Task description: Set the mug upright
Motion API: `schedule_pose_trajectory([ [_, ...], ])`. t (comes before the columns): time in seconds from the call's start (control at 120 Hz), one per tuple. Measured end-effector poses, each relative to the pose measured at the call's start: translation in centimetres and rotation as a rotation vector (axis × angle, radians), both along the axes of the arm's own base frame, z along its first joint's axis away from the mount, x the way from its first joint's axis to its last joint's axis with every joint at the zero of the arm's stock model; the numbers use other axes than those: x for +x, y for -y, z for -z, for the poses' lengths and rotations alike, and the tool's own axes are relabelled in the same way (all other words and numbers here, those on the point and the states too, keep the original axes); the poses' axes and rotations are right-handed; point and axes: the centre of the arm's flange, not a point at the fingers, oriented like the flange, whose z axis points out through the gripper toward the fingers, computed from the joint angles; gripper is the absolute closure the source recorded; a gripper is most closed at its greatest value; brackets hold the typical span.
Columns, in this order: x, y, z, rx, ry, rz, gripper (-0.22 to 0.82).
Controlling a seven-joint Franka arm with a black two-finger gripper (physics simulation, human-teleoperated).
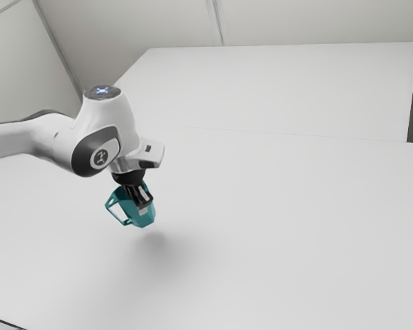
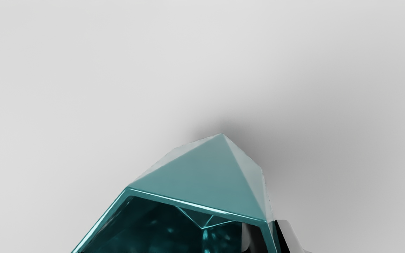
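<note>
Ext. view, near to far. Nearest item: thin dark line [image 1: 7, 322], near corner at the ext. view's left. Next: white table [image 1: 296, 234], w/ a soft shadow [image 1: 158, 251] on its surface, just below the mug [image 1: 147, 219] as seen in this view. Mug: teal, faceted, tilted, held up off the table. Handle [image 1: 126, 222] is on the side facing the ext. view's left.

Gripper [image 1: 143, 205]: black, pointing down, pinching the mug by its wall. Wrist view confirms: one finger [image 2: 288, 235] lies along the outside of the wall, the other [image 2: 253, 239] is inside the mug, w/ the wall btwn. them. Same view: rim [image 2: 188, 205] and dark interior are visible, i.e. the open end is turned partly toward the hand's cam.; the outer facets are paler than the inside.

Arm [image 1: 48, 134]: white w/ dark joint covers, enters from the ext. view's left, hand above the mug. Beyond: thin seam [image 1: 261, 133], then a white flat panel [image 1: 282, 89]. Farthest: pale gray wall [image 1: 172, 24] w/ a vert. strip [image 1: 217, 24].
</note>
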Motion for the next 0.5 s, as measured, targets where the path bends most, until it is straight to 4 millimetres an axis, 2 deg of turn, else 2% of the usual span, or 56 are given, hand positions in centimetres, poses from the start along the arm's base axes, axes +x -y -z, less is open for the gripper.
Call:
schedule_pose_trajectory([
  [0.092,0.4,-0.1,0.3,0.001,0.043,-0.025,0.75],
  [0.5,-0.4,-0.3,4.7,-0.010,0.066,-0.122,0.75],
])
